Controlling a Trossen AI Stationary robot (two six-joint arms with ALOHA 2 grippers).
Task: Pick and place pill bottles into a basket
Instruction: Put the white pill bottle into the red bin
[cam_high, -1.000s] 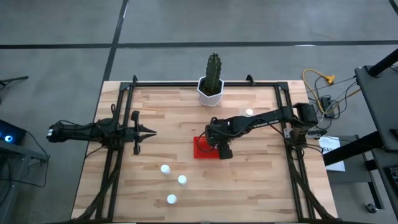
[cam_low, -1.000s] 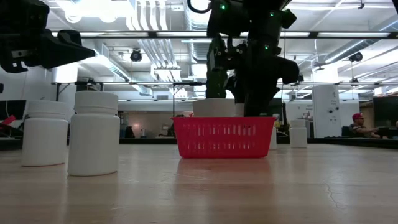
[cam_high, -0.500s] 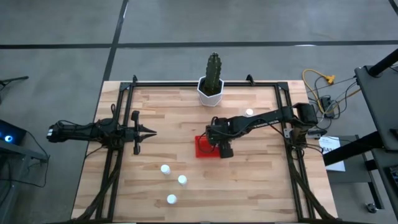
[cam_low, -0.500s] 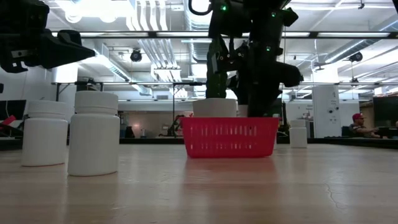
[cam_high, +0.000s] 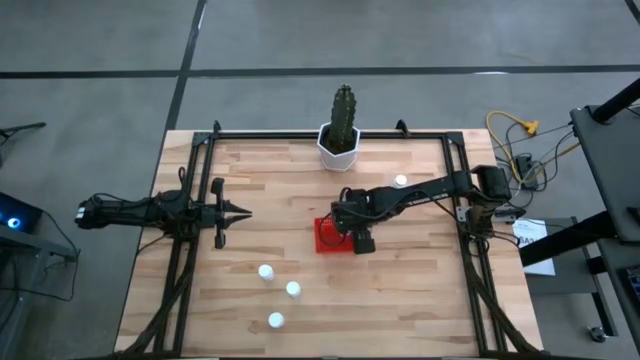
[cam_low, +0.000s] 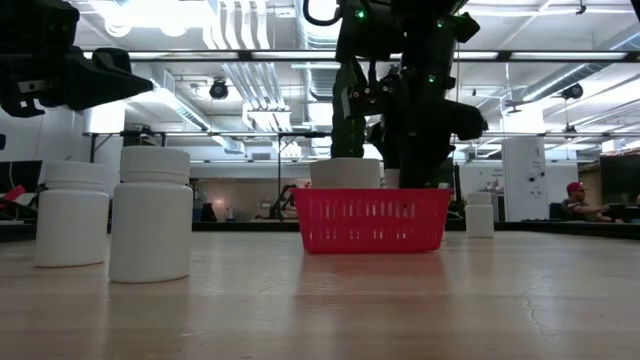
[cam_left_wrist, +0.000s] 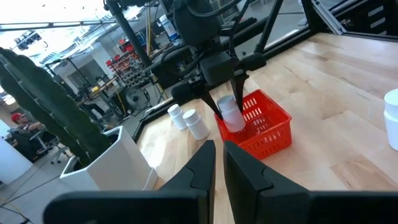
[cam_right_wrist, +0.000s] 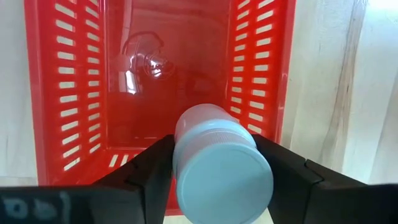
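Note:
The red basket (cam_high: 328, 236) stands on the table just right of centre, and my right gripper (cam_high: 352, 236) is above its right end, pointing down, shut on a white pill bottle (cam_right_wrist: 219, 168). Three pill bottles (cam_high: 266, 271) (cam_high: 293, 289) (cam_high: 275, 320) stand on their bases at the near left. Another pill bottle (cam_high: 401, 181) stands at the far right; the left wrist view shows two there (cam_left_wrist: 178, 116) (cam_left_wrist: 197, 126). My left gripper (cam_high: 245, 211) hovers shut over the table's left side, holding nothing. My right gripper has the pill bottle between its two fingers (cam_right_wrist: 155, 165), which lie against opposite sides of the bottle's body just below the cap (cam_right_wrist: 224, 177). The fingers come from above, pointing down. The bottle stands cap up, a little tilted, its lower end (cam_left_wrist: 235, 123) inside the basket.
A white faceted pot (cam_high: 338, 148) with a green cactus stands at the far edge, behind the basket. Black frame rails (cam_high: 190, 260) run along the table's left and right sides. Bare wood lies near and right of the basket.
The basket has slid a little toward the table's right edge under my right gripper. That gripper has stayed above the basket with the bottle between its fingers.

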